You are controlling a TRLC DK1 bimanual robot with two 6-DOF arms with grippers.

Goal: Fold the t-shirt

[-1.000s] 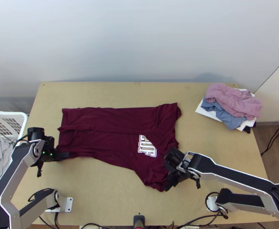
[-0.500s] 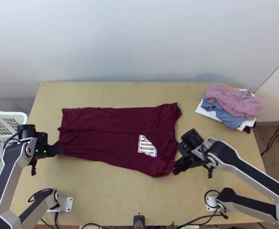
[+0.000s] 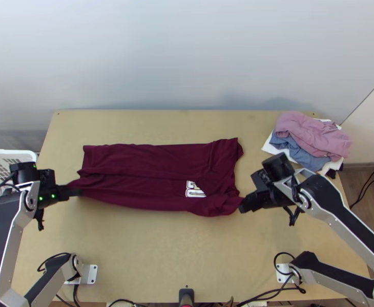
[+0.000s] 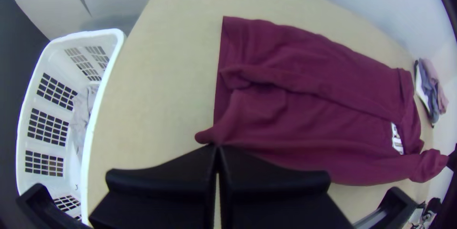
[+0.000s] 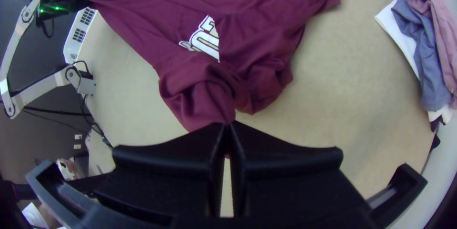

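At the far right corner of the bench (image 3: 151,250) we see a loose pile: a pink cloth (image 3: 312,135) lies over a blue cloth (image 3: 307,157), with a white cloth (image 3: 271,148) beneath. Beside the bench's left edge we have a white basket (image 4: 90,34) holding a crumpled grey cloth (image 4: 82,114). Past the far edge we see a pale wall (image 3: 187,51).

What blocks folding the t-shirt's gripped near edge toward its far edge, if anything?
Nothing visible: left gripper and right gripper hold the t-shirt at its near edge; its own cloth spans to far edge. Clothes pile sits off right.
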